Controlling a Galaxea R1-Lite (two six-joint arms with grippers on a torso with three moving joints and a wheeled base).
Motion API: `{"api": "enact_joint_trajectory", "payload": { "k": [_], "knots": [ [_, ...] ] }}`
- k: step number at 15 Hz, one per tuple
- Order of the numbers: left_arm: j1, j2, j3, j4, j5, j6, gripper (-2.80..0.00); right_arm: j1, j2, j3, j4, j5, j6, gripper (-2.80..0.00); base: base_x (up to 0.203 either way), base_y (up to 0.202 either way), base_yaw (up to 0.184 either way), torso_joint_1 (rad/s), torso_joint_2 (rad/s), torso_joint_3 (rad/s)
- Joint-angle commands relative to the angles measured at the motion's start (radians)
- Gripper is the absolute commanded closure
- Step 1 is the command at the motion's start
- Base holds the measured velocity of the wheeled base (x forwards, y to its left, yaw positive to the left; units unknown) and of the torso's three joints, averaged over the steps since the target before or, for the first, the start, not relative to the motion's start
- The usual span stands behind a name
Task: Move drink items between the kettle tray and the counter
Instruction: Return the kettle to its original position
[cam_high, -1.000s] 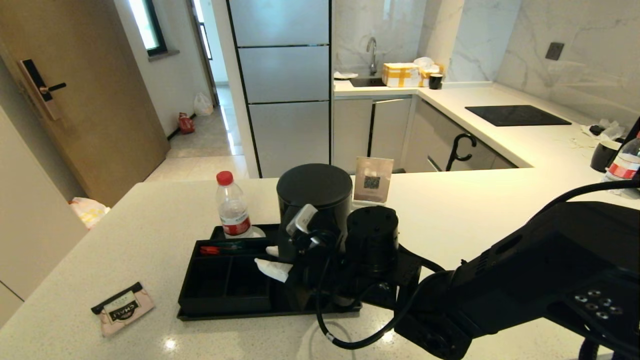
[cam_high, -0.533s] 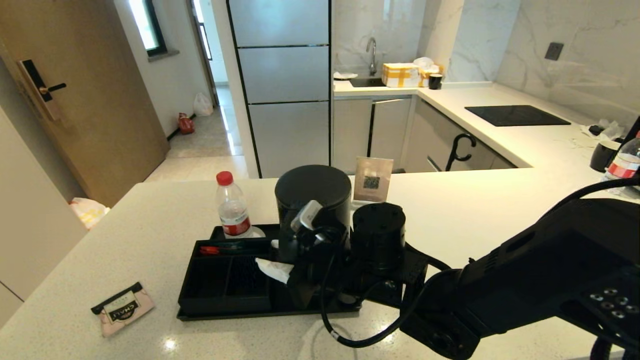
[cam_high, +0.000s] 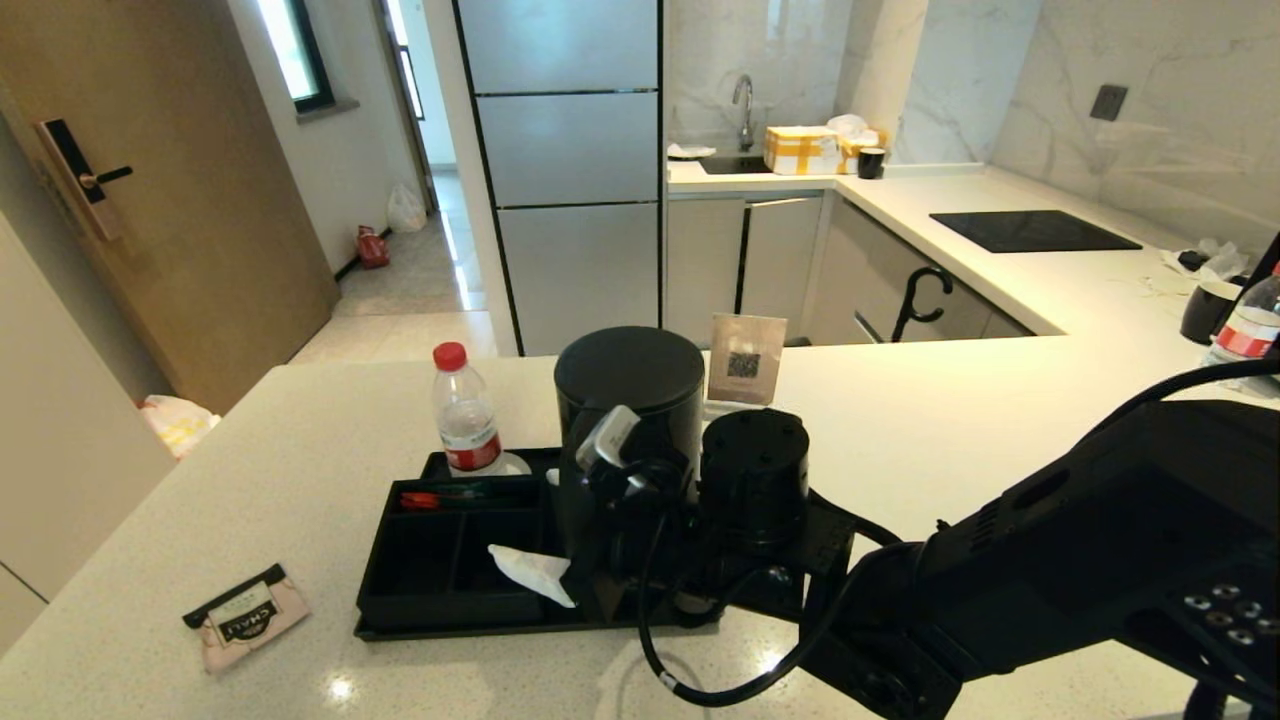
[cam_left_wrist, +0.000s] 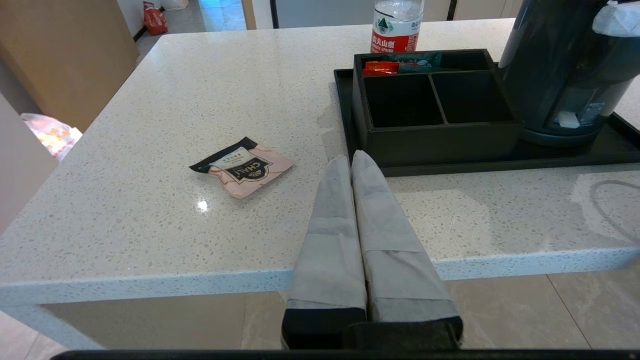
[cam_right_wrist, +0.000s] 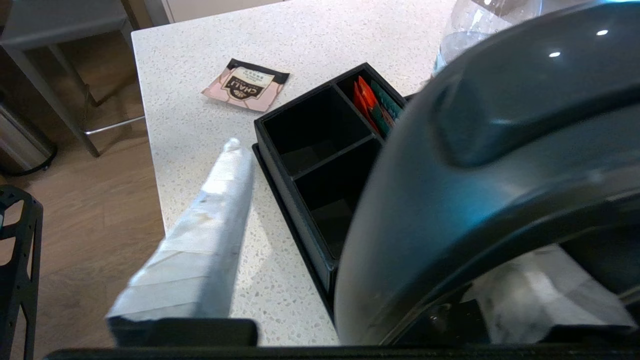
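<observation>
The matte-black kettle (cam_high: 628, 400) stands upright on its round base (cam_left_wrist: 565, 137) at the right end of the black kettle tray (cam_high: 500, 630). My right gripper (cam_high: 572, 505) is open around the kettle's loop handle. One taped finger (cam_right_wrist: 200, 250) hangs clear of the kettle over the tray's front. The other finger (cam_right_wrist: 540, 295) sits behind the handle. The pink CHALI sachet (cam_high: 243, 615) lies flat on the speckled counter (cam_high: 950, 420), left of the tray. My left gripper (cam_left_wrist: 351, 157) is shut and empty, held at the counter's front edge, out of the head view.
A divided black box (cam_high: 450, 560) fills the tray's left half, with red and green packets (cam_high: 440, 497) in its back slot. A red-capped water bottle (cam_high: 465, 415) stands behind the box. A small QR card stand (cam_high: 745, 360) sits behind the kettle.
The right gripper's front finger has swung away from the kettle toward the tray's front edge. The kettle, sachet and bottle stay where they were.
</observation>
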Motion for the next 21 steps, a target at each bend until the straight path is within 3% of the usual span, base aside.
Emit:
{"api": "enact_joint_trajectory", "payload": {
  "k": [1, 21],
  "knots": [
    [0.0, -0.002, 0.0, 0.0, 0.0, 0.0, 0.0, -0.003, 0.008, 0.001, -0.026, 0.0, 0.001, -2.8, 0.0, 0.0, 0.0, 0.0, 0.0, 0.0],
    [0.0, -0.002, 0.0, 0.0, 0.0, 0.0, 0.0, -0.03, -0.116, 0.13, -0.028, -0.003, 0.009, -2.8, 0.0, 0.0, 0.0, 0.0, 0.0, 0.0]
  ]
}}
